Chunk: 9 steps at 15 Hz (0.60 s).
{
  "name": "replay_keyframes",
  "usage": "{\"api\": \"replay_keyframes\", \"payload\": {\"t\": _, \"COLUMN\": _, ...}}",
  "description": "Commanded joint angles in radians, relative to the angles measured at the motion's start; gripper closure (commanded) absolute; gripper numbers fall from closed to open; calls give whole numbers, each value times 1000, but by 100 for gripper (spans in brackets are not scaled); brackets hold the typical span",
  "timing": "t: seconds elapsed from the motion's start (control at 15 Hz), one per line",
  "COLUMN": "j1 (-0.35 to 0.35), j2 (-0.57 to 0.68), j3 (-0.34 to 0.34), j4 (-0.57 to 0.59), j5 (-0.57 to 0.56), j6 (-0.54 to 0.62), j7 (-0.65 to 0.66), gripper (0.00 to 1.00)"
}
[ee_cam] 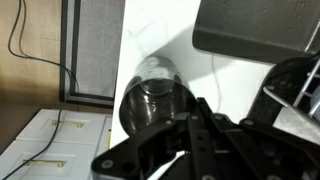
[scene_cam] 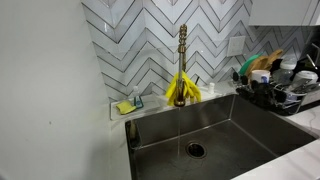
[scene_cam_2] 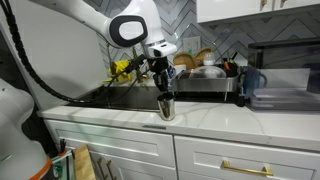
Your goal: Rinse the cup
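A dark metal cup stands upright on the white countertop, just in front of the sink. My gripper comes down onto it from above. In the wrist view the cup fills the middle and my black fingers meet at its rim, pinching the wall. The faucet stands behind the steel sink, and a thin stream of water runs from it into the basin. Neither arm nor cup shows in the exterior view of the sink.
Yellow gloves hang over the faucet. A sponge holder sits at the sink's back corner. A dish rack full of dishes stands beside the sink, also in an exterior view. A blue pitcher stands near a dark appliance.
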Motion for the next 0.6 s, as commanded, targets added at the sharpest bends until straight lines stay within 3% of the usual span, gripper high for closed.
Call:
{"api": "replay_keyframes", "payload": {"t": 0.0, "j1": 11, "j2": 35, "j3": -13, "j4": 4, "j5": 28, "j6": -15, "j7": -28, "gripper": 74}}
{"api": "replay_keyframes", "payload": {"t": 0.53, "j1": 15, "j2": 59, "j3": -19, "j4": 11, "j5": 50, "j6": -15, "j7": -48, "gripper": 11}}
